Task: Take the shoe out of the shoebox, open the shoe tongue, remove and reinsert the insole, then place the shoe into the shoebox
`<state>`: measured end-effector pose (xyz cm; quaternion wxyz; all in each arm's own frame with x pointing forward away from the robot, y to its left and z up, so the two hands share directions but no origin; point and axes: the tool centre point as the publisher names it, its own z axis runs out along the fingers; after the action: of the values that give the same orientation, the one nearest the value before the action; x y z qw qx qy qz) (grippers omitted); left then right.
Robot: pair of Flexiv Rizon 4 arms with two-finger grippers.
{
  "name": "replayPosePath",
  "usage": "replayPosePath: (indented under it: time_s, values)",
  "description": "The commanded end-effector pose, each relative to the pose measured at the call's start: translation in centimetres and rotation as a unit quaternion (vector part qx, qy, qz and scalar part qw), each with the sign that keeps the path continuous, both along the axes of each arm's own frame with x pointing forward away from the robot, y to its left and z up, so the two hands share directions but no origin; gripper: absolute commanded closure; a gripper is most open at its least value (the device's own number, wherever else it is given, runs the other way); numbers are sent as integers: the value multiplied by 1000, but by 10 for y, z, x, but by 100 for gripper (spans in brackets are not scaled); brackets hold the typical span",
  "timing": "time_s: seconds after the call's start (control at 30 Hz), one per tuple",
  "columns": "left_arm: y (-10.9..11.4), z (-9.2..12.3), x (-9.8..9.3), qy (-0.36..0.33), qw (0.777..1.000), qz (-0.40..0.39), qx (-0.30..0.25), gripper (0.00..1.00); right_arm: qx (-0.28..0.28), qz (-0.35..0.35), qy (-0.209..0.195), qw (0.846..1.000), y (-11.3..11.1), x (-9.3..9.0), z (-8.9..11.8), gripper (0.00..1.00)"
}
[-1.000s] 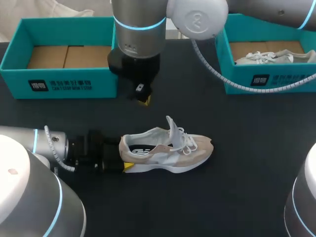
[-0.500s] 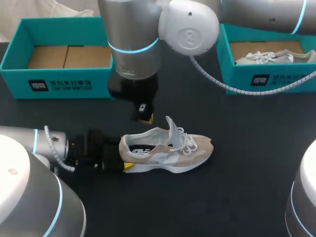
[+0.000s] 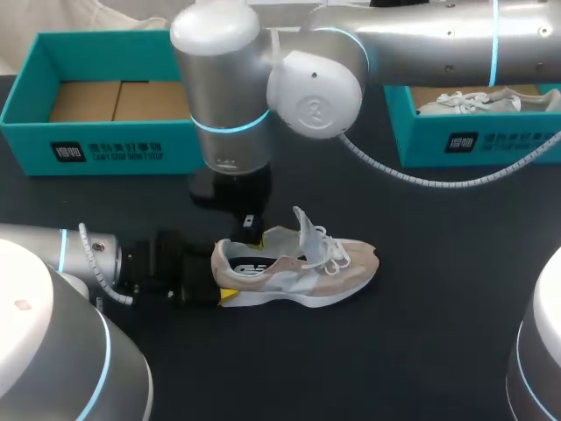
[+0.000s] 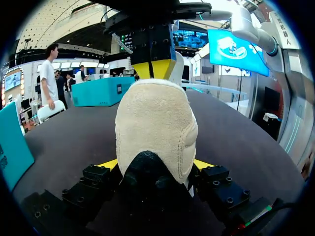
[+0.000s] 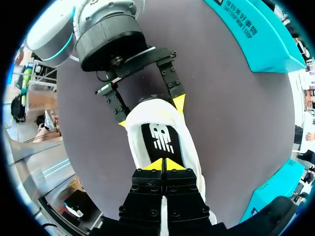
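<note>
Table: dark top [image 3: 421, 351] seen from above. Teal shoebox [image 3: 123, 151] at the far left, open, cardboard floor bare. Second box [image 3: 473, 140] at the far right, another pale shoe inside.
Shoe: beige and white trainer [image 3: 298, 263], out of the shoebox, upright on its sole near the table's middle. Long axis across the table, heel toward the left arm, toe toward the right side.
Tongue: [image 3: 308, 230] pulled up, standing clear of the laces; opening step judged done.
Insole: [image 5: 161, 138] dark with a white mark, lying flat inside the shoe, visible through the collar; not yet lifted.
Left gripper: [image 4: 155, 166] low at table level behind the heel, in line with the long axis. Yellow tips pressed against both flanks of the heel, clamped on the shoe, bracing it.
Right gripper: [image 5: 162, 164] on the arm coming in from the right and reaching past the middle, pointing straight down over the collar opening near the heel end. Yellow tips closed together, nothing seen between them. Well above the insole; not touching it.
Key relation: insole directly below the right gripper, its heel end between the right gripper's tips and the left gripper. Right gripper nearer and free, left gripper occupied with bracing.
Next move, as a judgement: tips to part, dip into the collar and pinch the insole's heel edge, then draw it up and out along the shoe's length.
Risk, as a judgement: narrow collar, so fingers likely to catch the padded rim or drag the whole shoe against the left gripper's hold.
</note>
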<state>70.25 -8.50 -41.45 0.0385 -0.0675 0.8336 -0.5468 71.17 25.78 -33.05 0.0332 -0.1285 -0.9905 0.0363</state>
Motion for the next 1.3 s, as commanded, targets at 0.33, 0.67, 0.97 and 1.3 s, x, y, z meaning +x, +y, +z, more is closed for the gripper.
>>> replayPosePath:
  time_s: [0.33,0.67,0.97,1.3]
  values:
    - [0,-3,-1,0,1000,-1,2,100,-8,7,-7,1000,-23,6,-41,100]
    - [0,-3,-1,0,1000,-1,2,100,3,18,-15,1000,-26,14,-51,58]
    - [0,-3,-1,0,1000,-1,2,100,22,30,-7,999,-20,23,-80,60]
    - [0,-3,-1,0,1000,-1,2,100,35,7,25,999,-14,0,-105,100]
